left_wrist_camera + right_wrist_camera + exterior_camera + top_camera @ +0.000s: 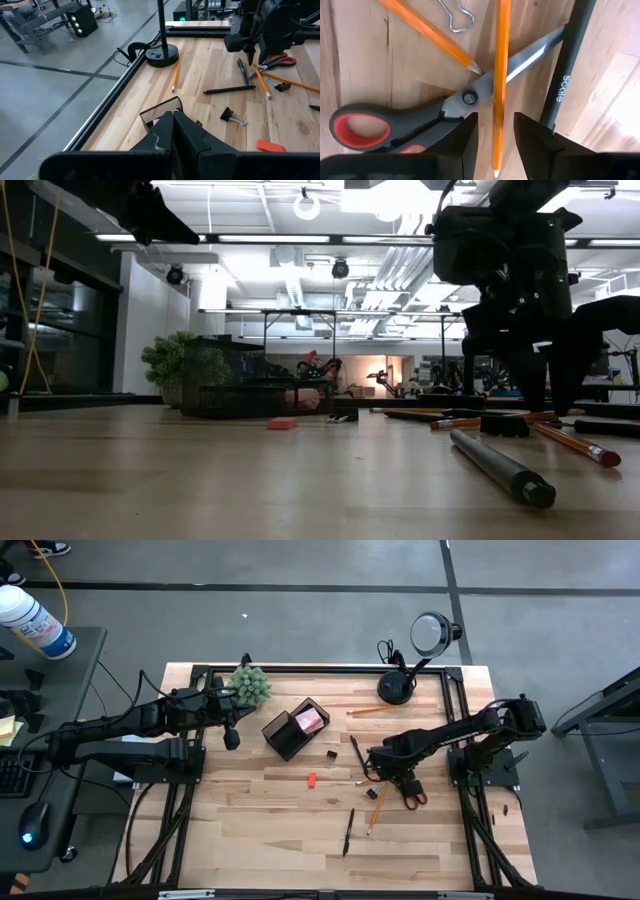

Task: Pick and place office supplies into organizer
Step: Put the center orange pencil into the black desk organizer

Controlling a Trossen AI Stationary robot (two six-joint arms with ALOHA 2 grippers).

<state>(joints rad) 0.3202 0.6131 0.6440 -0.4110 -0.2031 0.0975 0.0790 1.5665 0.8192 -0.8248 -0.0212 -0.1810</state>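
Wood planks make up the table (260, 830), framed by a dark rail on every side, with its broad near half almost bare, so that is where there is free room to swing. The left arm waits over the far left part, its left tool (172, 131) closed on nothing high above the table, a little left of the organizer (295, 728). That black mesh box sits angled beside the green plant (251, 685), with the pink sticky-note pad (313, 720) already inside; its open top appears reachable from the right.

Most of the loose supplies are bunched on the right half, which makes picking tight. The right tool (495, 132) hangs low over that pile, its fingers parted and straddling an orange pencil (499, 75), apparently to pinch it alone. This pencil lies across the blades of the red-handled scissors (395, 127), and a black pen (567, 70) runs close alongside, so a finger could catch either one. A second pencil (427, 35) points at the scissor pivot, and a wire binder-clip handle (454, 15) lies just beyond it.

Farther out, another pen (348, 831) lies alone, well apart from the pile. The small red-orange block (312, 780) and a tiny black piece (331, 754) rest between pile and organizer, on the likely carry path.
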